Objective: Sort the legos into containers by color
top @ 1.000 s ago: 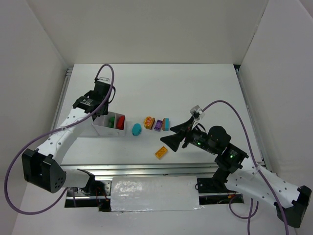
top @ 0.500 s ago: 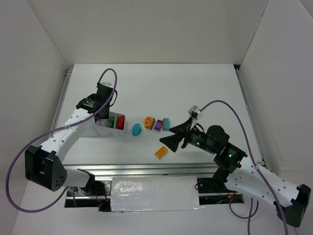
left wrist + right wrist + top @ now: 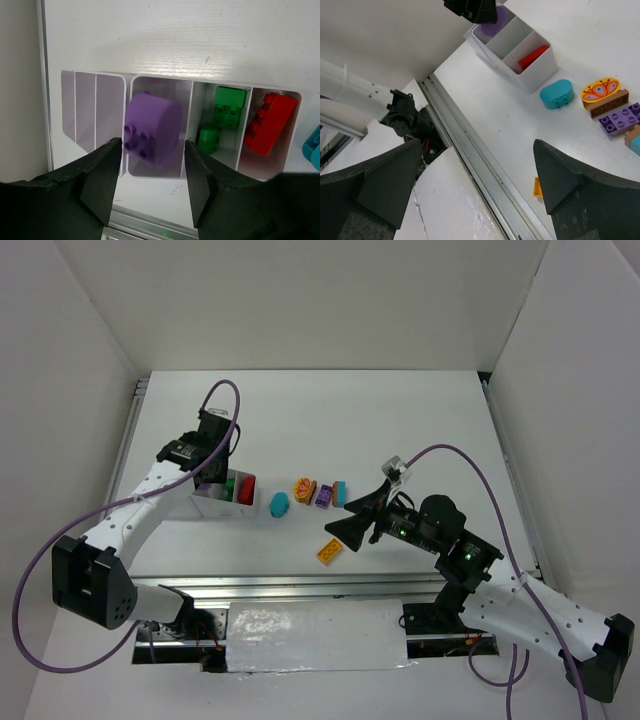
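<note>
Toward the counter's left edge, the left gripper (image 3: 152, 150) is spread wide above the white tray (image 3: 85, 100), with a purple brick (image 3: 152, 129) over one compartment. The right gripper (image 3: 477, 145) hangs wide open by the near edge.

— Any writing, brand or number to read here?
— None that I can make out. The white plastic divided tray (image 3: 160, 79) is plain on its walls.
— And the oval orange-yellow plastic brick (image 3: 602, 90) at three o'clock in the right wrist view?
— A painted ornament on its face, no letters or digits.
</note>
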`<action>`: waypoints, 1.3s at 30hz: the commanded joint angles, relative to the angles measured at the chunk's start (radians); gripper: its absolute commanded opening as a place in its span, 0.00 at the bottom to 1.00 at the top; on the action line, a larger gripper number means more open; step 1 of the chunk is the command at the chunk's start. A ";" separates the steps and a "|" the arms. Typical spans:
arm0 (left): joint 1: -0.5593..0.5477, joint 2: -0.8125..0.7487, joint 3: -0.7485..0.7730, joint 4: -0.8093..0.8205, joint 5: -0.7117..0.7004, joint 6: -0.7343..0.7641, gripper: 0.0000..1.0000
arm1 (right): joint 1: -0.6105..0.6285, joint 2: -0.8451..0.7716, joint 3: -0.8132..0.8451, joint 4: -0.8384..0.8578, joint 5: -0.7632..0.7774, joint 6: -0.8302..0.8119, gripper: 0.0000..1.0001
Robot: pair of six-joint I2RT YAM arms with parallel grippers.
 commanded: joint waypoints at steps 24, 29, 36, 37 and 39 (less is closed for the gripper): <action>0.002 -0.464 -0.079 0.044 0.219 -0.179 0.99 | 0.019 0.686 0.431 -0.393 0.492 0.361 0.47; 0.003 -0.622 -0.213 0.102 0.247 -0.167 0.99 | 0.017 0.821 0.457 -0.335 0.466 0.395 0.47; 0.000 -0.642 -0.271 0.116 0.278 -0.165 1.00 | 0.017 1.047 0.565 -0.402 0.512 0.428 0.58; 0.000 -0.639 -0.274 0.118 0.292 -0.159 0.99 | 0.017 1.059 0.581 -0.405 0.518 0.433 0.58; -0.001 -0.627 -0.271 0.111 0.305 -0.156 0.99 | 0.016 1.084 0.601 -0.430 0.547 0.448 0.58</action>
